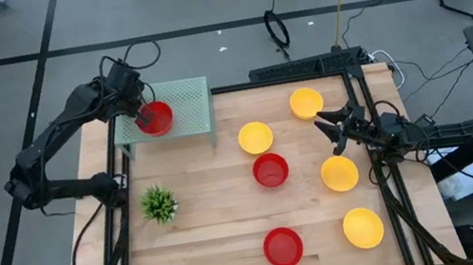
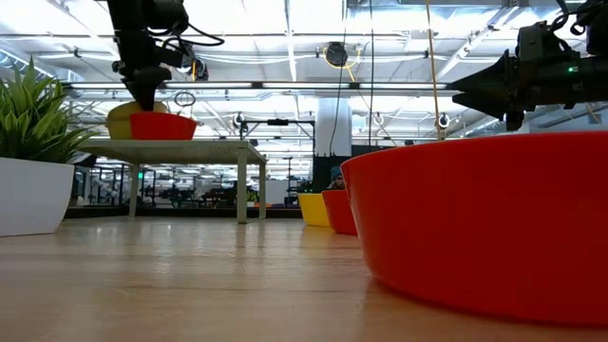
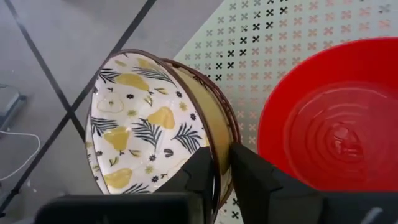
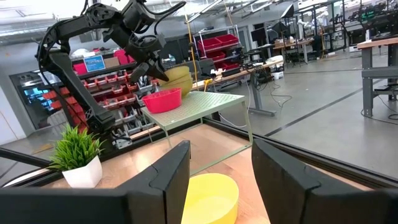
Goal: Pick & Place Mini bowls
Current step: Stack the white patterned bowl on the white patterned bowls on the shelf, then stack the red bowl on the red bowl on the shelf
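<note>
Currently left gripper (image 3: 221, 159) pinched on the rim of patterned bowl (image 3: 143, 130), fingers either side of the wall, bowl tipped up on edge over the far left corner of mesh rack (image 3: 273, 37), just beside red bowl (image 3: 336, 124) already sitting there.

Risks:
- Thin rim pinch on a tilted bowl: likely to pivot or slip if released before the base is flat.
- Close to the rack edge, floor visible past it. Could roll off on release.
- Touching or nearly touching the red bowl; could nudge it or land on its rim and sit crooked.

Right gripper (image 4: 221, 155) partly open, holding nothing, hovering above yellow bowl (image 4: 208, 196) on the table's right side. Well apart from the left arm, no clash expected.
</note>
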Tool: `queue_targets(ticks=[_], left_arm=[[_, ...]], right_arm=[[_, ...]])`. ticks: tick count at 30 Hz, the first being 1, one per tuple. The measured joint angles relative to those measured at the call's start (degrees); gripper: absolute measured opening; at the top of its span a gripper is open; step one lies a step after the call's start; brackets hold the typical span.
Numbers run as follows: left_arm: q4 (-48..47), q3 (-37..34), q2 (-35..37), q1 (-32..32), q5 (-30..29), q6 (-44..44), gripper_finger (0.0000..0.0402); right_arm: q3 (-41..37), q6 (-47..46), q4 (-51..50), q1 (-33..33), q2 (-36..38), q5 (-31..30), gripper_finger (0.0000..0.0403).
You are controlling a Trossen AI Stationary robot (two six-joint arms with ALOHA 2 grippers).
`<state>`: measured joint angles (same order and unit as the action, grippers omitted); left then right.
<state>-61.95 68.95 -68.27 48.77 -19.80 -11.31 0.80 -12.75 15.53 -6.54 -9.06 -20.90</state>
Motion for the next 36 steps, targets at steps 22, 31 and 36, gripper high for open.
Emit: queue_targets(ticks=[22, 31, 36], left_arm=[[12.0, 0.0, 4.2, -4.5, 1.1, 4.3, 0.0177], [15.9, 0.0, 6.2, -11.6, 17.4, 15.2, 0.0182], [16.9, 0.0, 5.2, -16.4, 24.1, 16.4, 0.0182]], right_arm=[[0.0, 0.0, 0.0, 0.0, 0.0, 0.0, 0.016], [0.0, 0.0, 0.0, 0.0, 0.0, 0.0, 0.016], [0.0, 0.0, 0.0, 0.0, 0.0, 0.0, 0.0162]])
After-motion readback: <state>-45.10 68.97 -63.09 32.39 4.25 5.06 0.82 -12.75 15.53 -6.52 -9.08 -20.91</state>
